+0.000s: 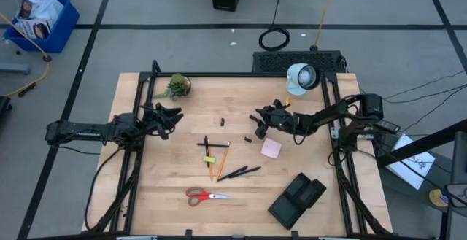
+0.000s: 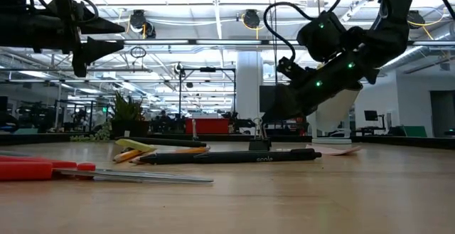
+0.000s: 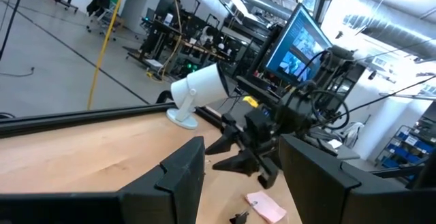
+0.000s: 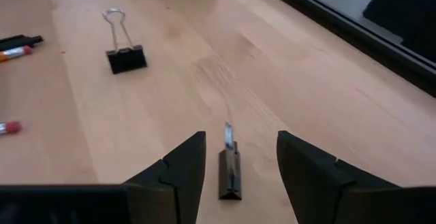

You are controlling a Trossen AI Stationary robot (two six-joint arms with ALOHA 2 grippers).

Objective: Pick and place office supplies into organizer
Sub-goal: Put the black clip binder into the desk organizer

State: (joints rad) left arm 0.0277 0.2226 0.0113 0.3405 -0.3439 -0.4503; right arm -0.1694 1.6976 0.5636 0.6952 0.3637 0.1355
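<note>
The wooden desk point(image 1: 146, 189) fills the middle of the high view, framed by black rails. On it, at the lower right of that frame, lies the black organizer point(image 1: 297, 200), turned at an angle and well apart from both arms.

The left arm reaches in from the left edge of the high view, its left claw point(image 1: 174, 117) hanging over the upper left part of the desk, near the small green potted plant point(image 1: 176, 86). Its fingers stand apart with nothing between them, as the left wrist view shows. The right arm comes in from the right edge, and the right claw point(image 4: 235, 157) is low over the desk at the upper middle of the high view; its fingers are spread, and a black binder clip point(image 4: 229, 168) stands upright on the wood between them, untouched. A second binder clip point(image 4: 125, 56) stands farther off toward the upper left of the right wrist view. The round white lamp point(image 1: 300, 77) sits at the upper right of the desk.

The red-handled scissors point(image 1: 205, 195) lie at the lower middle of the high view. Above them, at the centre, orange-yellow pencils point(image 1: 225, 157) and black pens point(image 1: 239, 172) lie loosely crossed. The pink sticky-note pad point(image 1: 271, 148) rests just below the right claw in the high view, to the right of the pens.
</note>
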